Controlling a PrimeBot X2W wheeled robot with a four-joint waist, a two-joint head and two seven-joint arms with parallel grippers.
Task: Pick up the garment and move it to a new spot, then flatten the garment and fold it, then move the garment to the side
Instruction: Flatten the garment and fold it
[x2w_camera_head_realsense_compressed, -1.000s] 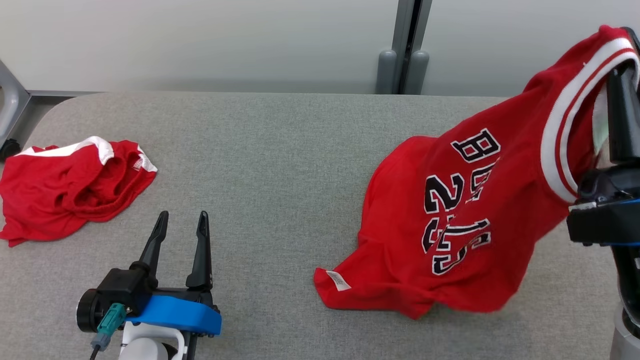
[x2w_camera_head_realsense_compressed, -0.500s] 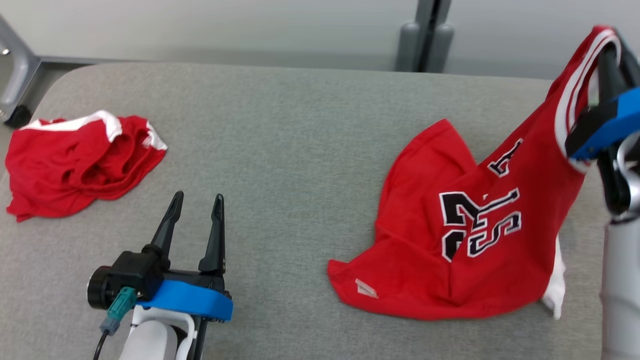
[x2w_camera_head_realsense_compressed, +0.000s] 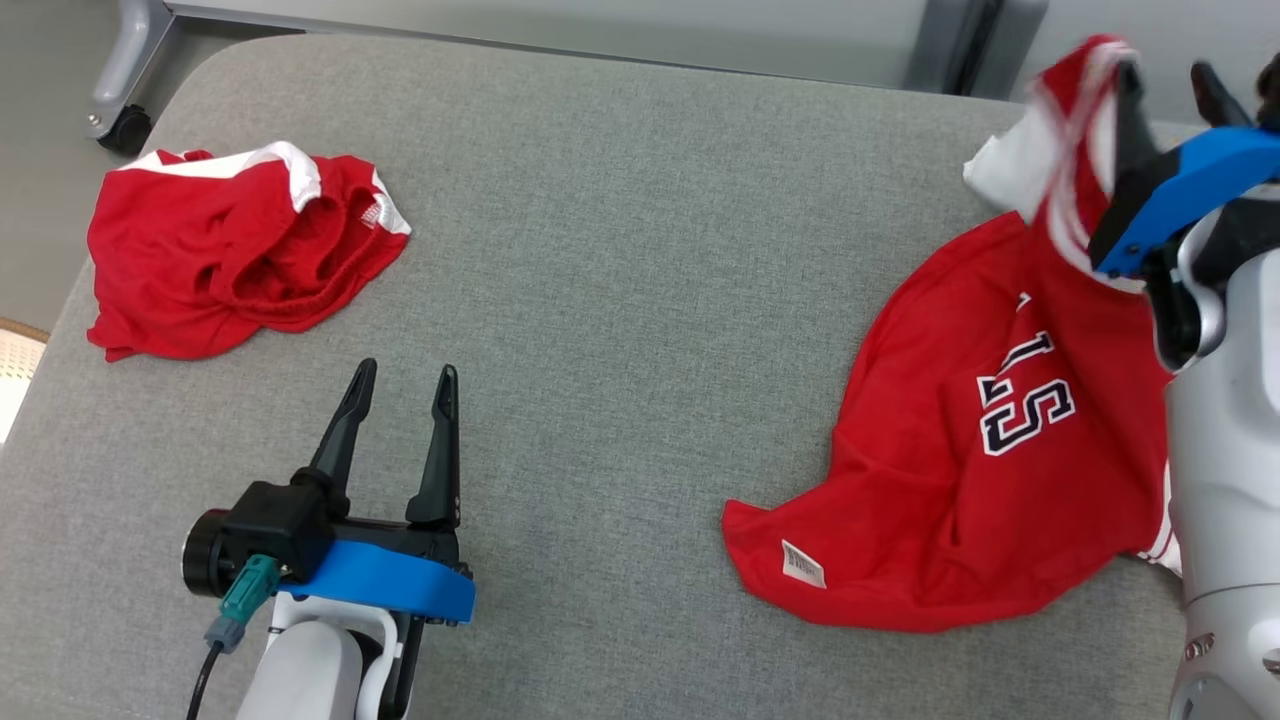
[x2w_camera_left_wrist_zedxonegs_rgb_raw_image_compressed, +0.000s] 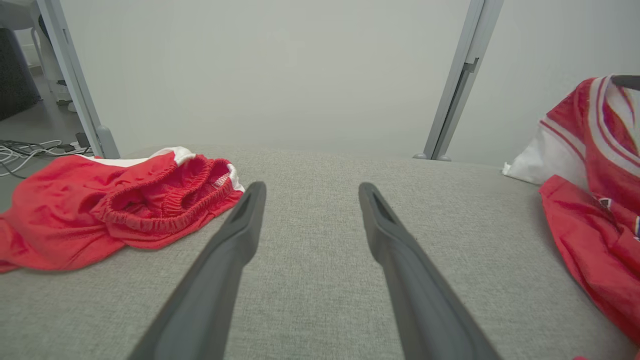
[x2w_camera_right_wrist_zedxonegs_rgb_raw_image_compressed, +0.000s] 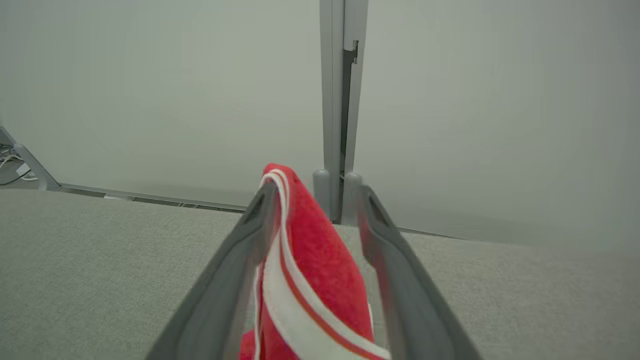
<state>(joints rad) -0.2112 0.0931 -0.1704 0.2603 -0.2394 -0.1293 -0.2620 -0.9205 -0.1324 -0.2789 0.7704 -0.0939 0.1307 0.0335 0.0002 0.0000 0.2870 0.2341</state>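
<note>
The garment (x2w_camera_head_realsense_compressed: 960, 440) is a red jersey with white trim and dark numbers. Most of it lies rumpled on the right side of the grey table (x2w_camera_head_realsense_compressed: 620, 250), and its striped edge rises to my right gripper (x2w_camera_head_realsense_compressed: 1165, 75). That gripper is raised at the far right with its fingers apart. In the right wrist view the trim (x2w_camera_right_wrist_zedxonegs_rgb_raw_image_compressed: 310, 270) stands loose between the open fingers of the right gripper (x2w_camera_right_wrist_zedxonegs_rgb_raw_image_compressed: 317, 192), leaning on the left one. My left gripper (x2w_camera_head_realsense_compressed: 408, 370) rests low at the front left, open and empty. In the left wrist view the left gripper (x2w_camera_left_wrist_zedxonegs_rgb_raw_image_compressed: 312, 187) points across bare table, with the jersey (x2w_camera_left_wrist_zedxonegs_rgb_raw_image_compressed: 595, 215) at the right.
A second red garment with white bands, a pair of shorts (x2w_camera_head_realsense_compressed: 230, 250), lies bunched at the table's far left, also seen as shorts (x2w_camera_left_wrist_zedxonegs_rgb_raw_image_compressed: 115, 215) from the left wrist. A caster wheel (x2w_camera_head_realsense_compressed: 125, 125) stands beyond the table's back left corner. A grey post (x2w_camera_left_wrist_zedxonegs_rgb_raw_image_compressed: 455, 85) rises behind the table.
My right gripper has gone from shut on the jersey's trim to open. The jersey has sagged lower onto the table. The head camera has shifted; the left arm has not moved.
</note>
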